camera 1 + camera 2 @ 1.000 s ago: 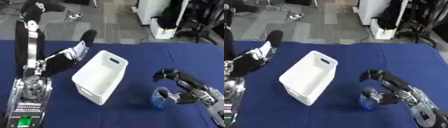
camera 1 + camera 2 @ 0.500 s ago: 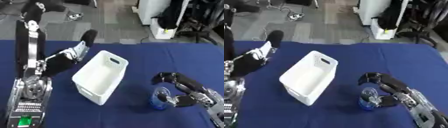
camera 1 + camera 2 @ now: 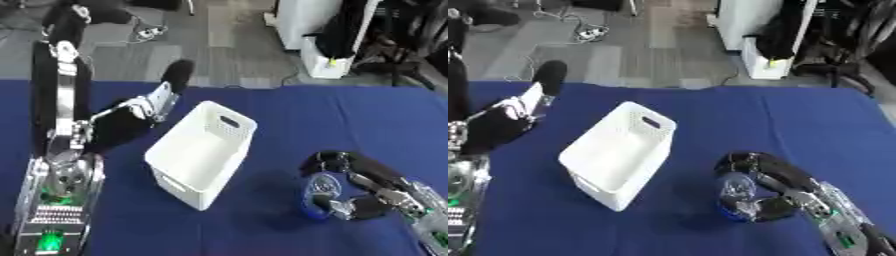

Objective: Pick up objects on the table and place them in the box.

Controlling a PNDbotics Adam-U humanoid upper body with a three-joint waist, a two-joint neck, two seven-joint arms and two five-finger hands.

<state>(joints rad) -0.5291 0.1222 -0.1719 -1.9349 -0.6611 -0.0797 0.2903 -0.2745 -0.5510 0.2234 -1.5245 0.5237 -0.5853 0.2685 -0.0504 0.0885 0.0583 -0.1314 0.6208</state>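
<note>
One glossy blue cup — curled fingers around.

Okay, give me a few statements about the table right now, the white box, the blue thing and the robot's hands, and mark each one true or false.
1. The white box holds nothing that can be seen. True.
2. The blue object already lies inside the box. False: it stands on the blue table, to the right of the box.
3. The right hand has its fingers curled round the blue object. True.
4. The left hand is gripping the box rim. False: it rests to the box's left, apart from it.
5. The box lies upside down. False: its opening faces up.
</note>
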